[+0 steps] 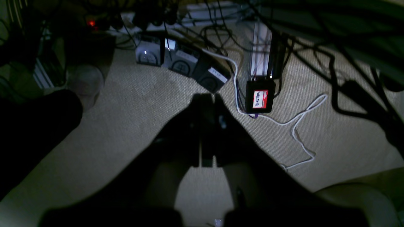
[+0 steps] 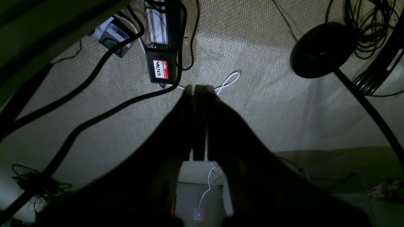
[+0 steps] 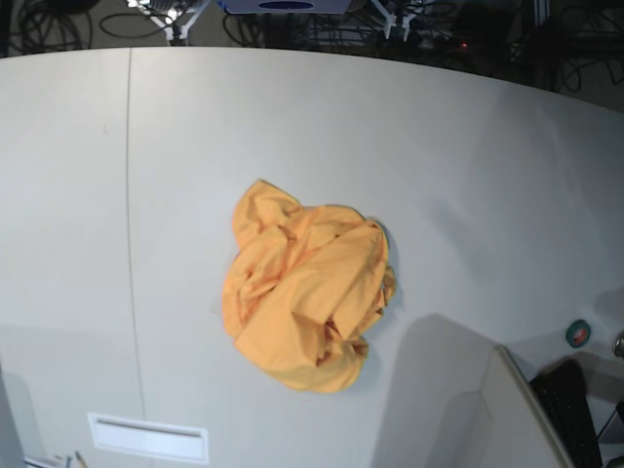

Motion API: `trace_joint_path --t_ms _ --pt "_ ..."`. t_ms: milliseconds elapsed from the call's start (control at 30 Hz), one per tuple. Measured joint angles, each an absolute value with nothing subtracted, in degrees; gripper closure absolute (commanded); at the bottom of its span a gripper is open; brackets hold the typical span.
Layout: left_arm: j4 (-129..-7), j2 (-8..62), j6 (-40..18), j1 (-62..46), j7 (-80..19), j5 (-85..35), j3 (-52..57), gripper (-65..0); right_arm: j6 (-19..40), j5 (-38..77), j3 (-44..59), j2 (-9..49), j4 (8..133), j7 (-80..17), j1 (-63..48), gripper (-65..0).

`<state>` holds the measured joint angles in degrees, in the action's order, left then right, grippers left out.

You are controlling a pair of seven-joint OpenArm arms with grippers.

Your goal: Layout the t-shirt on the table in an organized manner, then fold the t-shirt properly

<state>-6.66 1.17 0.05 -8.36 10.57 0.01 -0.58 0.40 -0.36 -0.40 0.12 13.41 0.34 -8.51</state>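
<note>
- The table [image 3: 88, 195] carries a thin dark seam [image 3: 129, 195] down its left part; the cloth lies clear of it.
- The t-shirt [image 3: 307, 297] sits crumpled in a heap near the table's middle, no sleeve or hem distinguishable.
- The right gripper [image 2: 199, 90] is pressed closed on nothing, hanging over carpet and cables.
- The left gripper [image 1: 206, 97] is likewise closed and empty, over the floor.
- Risk: pinching the heap blindly may catch several layers, so the shirt lifts as a bundle rather than spreading.
</note>
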Motion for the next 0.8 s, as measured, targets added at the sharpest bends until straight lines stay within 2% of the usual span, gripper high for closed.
trace_joint_path --t_ms 200,467,800 --pt "-7.0 1.1 0.1 -9.6 10.8 0.0 -0.6 0.0 0.4 -0.3 -0.4 0.8 13.4 0.4 -8.5 0.0" --pt "-15.8 1.1 0.1 -14.4 10.5 0.0 -0.6 0.0 0.4 -0.2 -0.4 0.8 13.4 0.4 -8.6 0.0" --pt "-16.4 1.3 0.1 -15.1 10.6 3.6 -0.6 0.0 0.4 -0.2 -0.4 0.8 13.4 0.4 -8.6 0.0"
